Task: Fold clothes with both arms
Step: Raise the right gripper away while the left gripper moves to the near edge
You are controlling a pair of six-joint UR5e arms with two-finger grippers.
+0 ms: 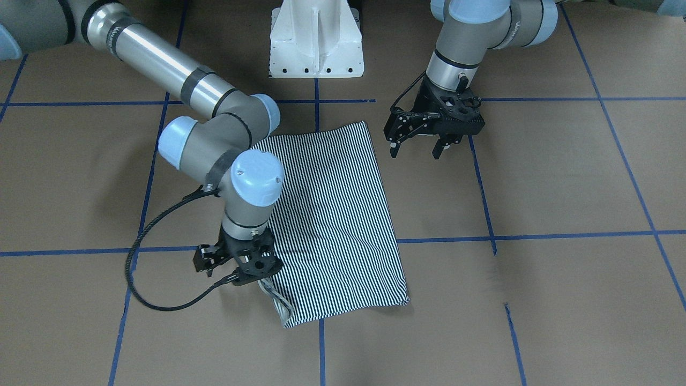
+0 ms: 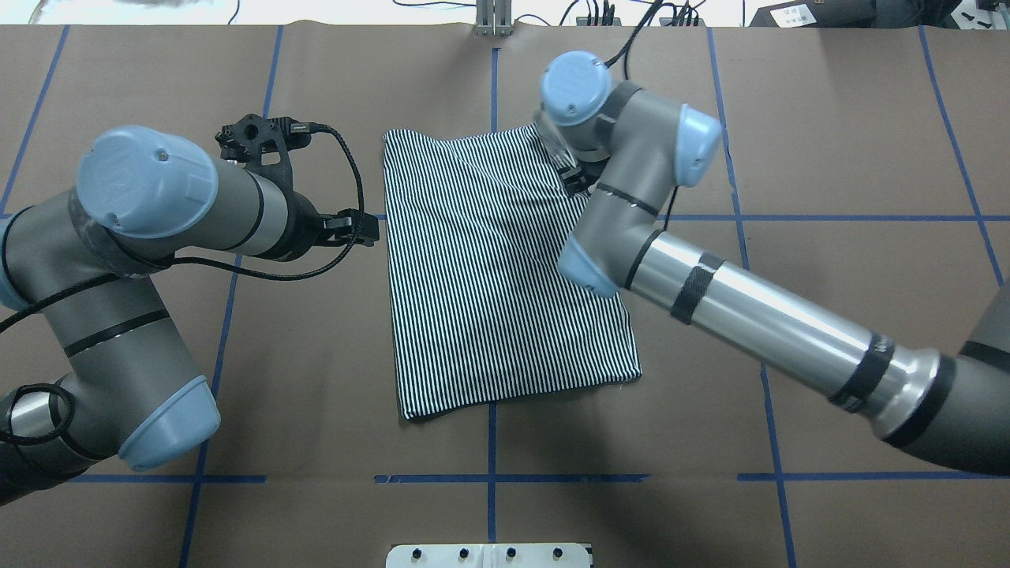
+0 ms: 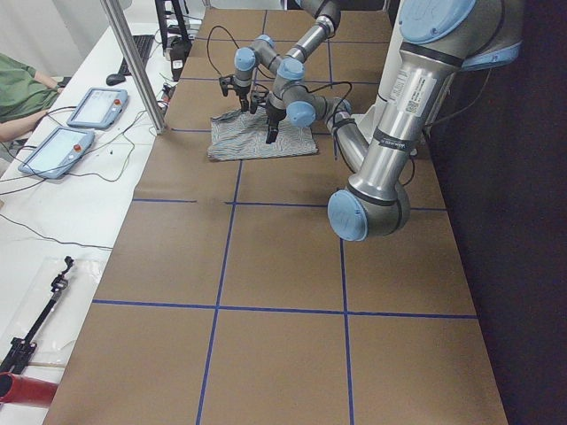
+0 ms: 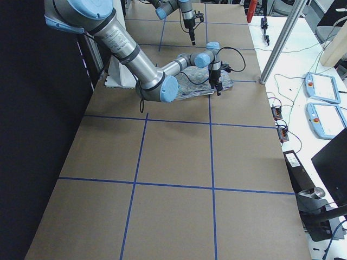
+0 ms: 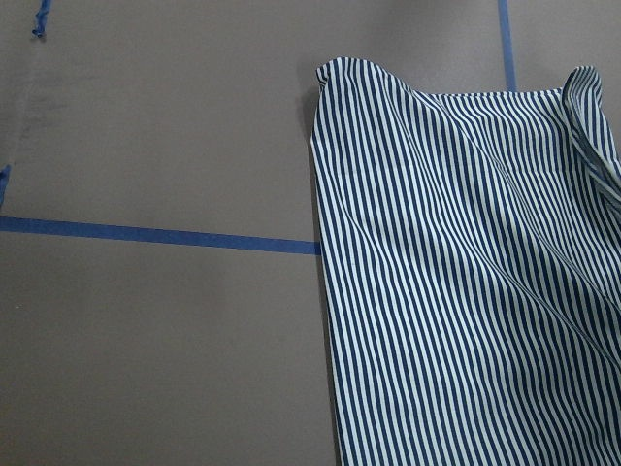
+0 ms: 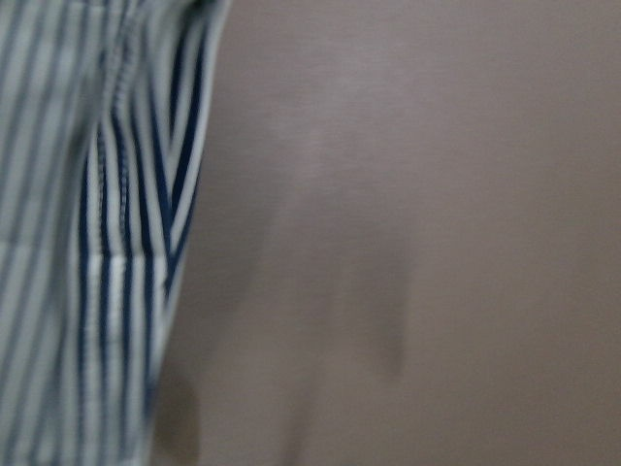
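Observation:
The striped shirt (image 1: 332, 214) (image 2: 489, 276) lies folded into a flat rectangle in the middle of the table; collar and placket are hidden. My left gripper (image 1: 415, 150) (image 2: 359, 229) hovers open and empty just beside the shirt's corner nearest the robot, touching nothing. Its wrist view looks down on the shirt (image 5: 466, 291). My right gripper (image 1: 252, 276) (image 2: 570, 175) is low at the shirt's far corner on the right arm's side, where a small bunch of fabric (image 1: 276, 300) sticks out. Its fingers are open under the wrist. The blurred right wrist view shows only a striped edge (image 6: 87, 243) and table.
The white pedestal base (image 1: 316, 43) stands at the robot's edge of the table. Blue tape lines (image 1: 482, 236) grid the brown surface. Beyond the far edge, a side bench holds tablets (image 3: 71, 133) and cables, with a metal post (image 3: 133, 62) and a person's sleeve (image 3: 18, 88).

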